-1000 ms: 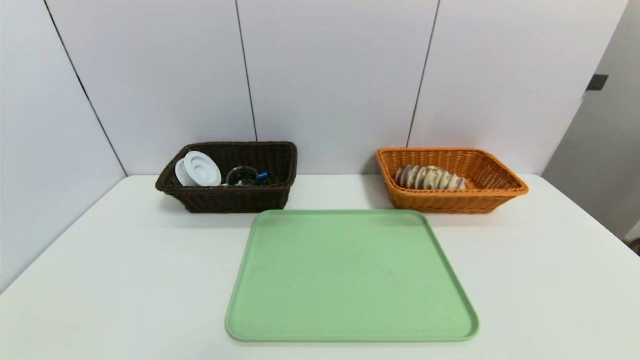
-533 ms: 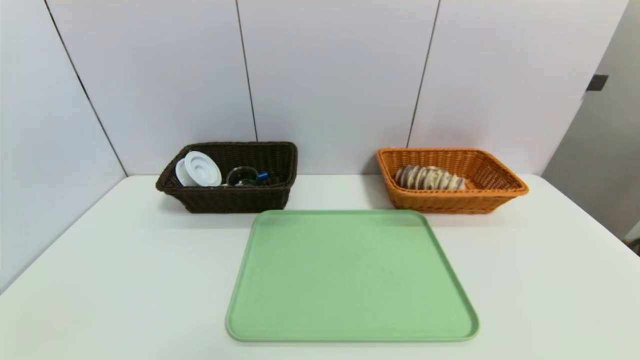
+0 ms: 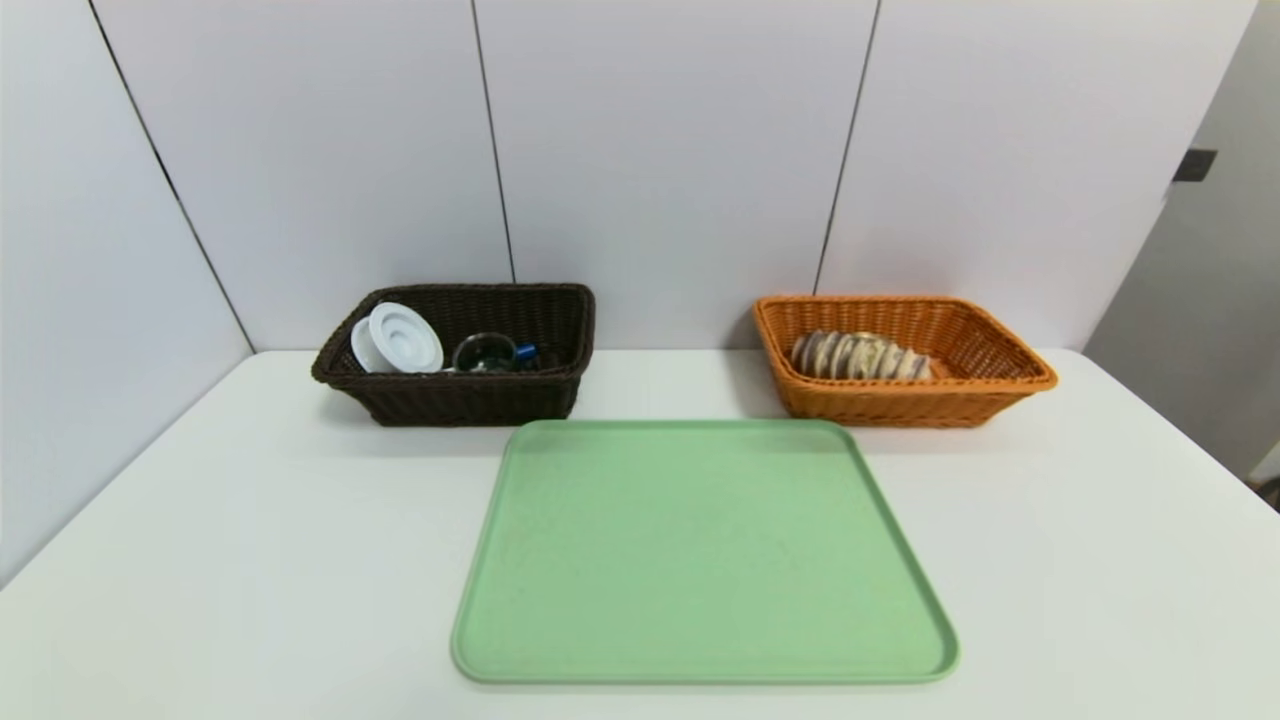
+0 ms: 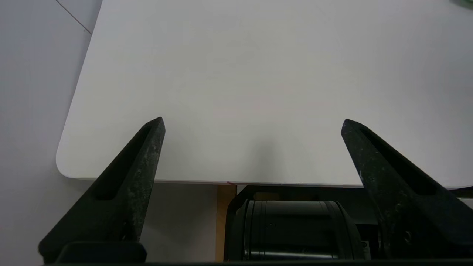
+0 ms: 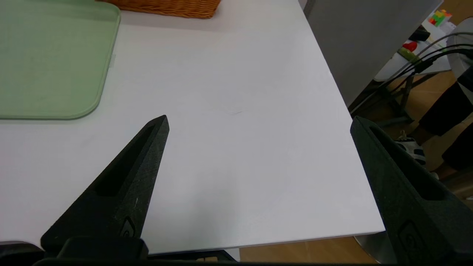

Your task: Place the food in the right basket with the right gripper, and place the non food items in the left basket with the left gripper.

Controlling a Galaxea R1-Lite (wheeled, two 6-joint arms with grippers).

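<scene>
The dark brown left basket (image 3: 470, 400) stands at the back left and holds a white ring-shaped dispenser (image 3: 400, 338), a clear glass cup (image 3: 485, 352) and a marker of which only the blue cap (image 3: 526, 352) shows. The orange right basket (image 3: 905, 400) at the back right holds the striped bread roll (image 3: 858, 356); the can does not show. Neither arm appears in the head view. My left gripper (image 4: 253, 123) hangs open and empty over the table's near left corner. My right gripper (image 5: 258, 122) hangs open and empty over the near right corner.
A bare green tray (image 3: 700, 550) lies in the middle of the white table (image 3: 250, 560), and its corner (image 5: 55, 55) shows in the right wrist view. Grey wall panels close the back and left. Cables and a person's legs lie beyond the table's right edge.
</scene>
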